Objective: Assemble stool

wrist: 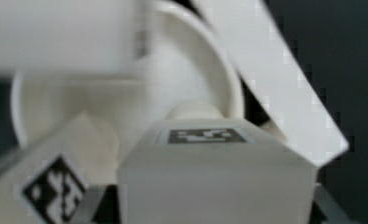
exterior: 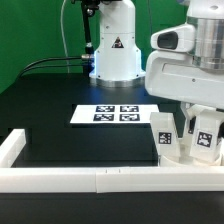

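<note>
Fingers of the robot's two-finger gripper [exterior: 186,122] are mostly hidden: the exterior view covers them with the arm's bulky white wrist housing, and the blurred wrist view shows no fingertip clearly. They are drawn close together, but what they pinch, if anything, cannot be told.

In the exterior view, the long white plastic border rail [exterior: 60,178] starts at nine o'clock on the black table top [exterior: 70,145]. It runs down the left edge and then along the near edge past six o'clock. The arm's white base column [exterior: 113,50], bearing a black triangle sticker, stands at twelve o'clock. Just below it, near the table's middle, lies the thin flat white marker board [exterior: 108,114] with four square tags.

At about four o'clock, two chunky white plastic stool legs with black-and-white tags stand upright just inside the rail. One is the left leg [exterior: 164,135] and the other the right leg [exterior: 205,137]. They stand slightly apart under the wrist housing, with the gripper at the right-hand one.

The wrist view, very close, shows a curved white rim, seemingly the round white seat disc [wrist: 184,70]. A tagged white leg [wrist: 207,150] sits in front of it, and another tagged white piece [wrist: 56,190] is just beside that leg.
</note>
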You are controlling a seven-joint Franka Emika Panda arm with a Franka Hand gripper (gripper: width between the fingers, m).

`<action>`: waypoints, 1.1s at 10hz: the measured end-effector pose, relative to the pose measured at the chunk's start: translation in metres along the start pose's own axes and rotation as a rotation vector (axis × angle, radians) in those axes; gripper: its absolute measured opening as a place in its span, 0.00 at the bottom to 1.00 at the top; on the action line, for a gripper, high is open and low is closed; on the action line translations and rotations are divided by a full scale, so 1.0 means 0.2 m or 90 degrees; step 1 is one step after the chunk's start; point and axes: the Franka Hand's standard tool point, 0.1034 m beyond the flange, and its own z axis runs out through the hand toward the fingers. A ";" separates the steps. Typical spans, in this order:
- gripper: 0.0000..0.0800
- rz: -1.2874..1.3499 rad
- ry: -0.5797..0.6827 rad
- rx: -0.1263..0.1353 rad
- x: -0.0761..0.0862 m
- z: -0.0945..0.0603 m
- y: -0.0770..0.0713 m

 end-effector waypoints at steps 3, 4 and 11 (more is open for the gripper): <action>0.42 0.108 0.000 0.001 0.01 -0.01 0.00; 0.42 0.143 0.000 0.001 0.01 -0.01 0.00; 0.42 0.606 -0.014 0.031 -0.04 0.01 -0.04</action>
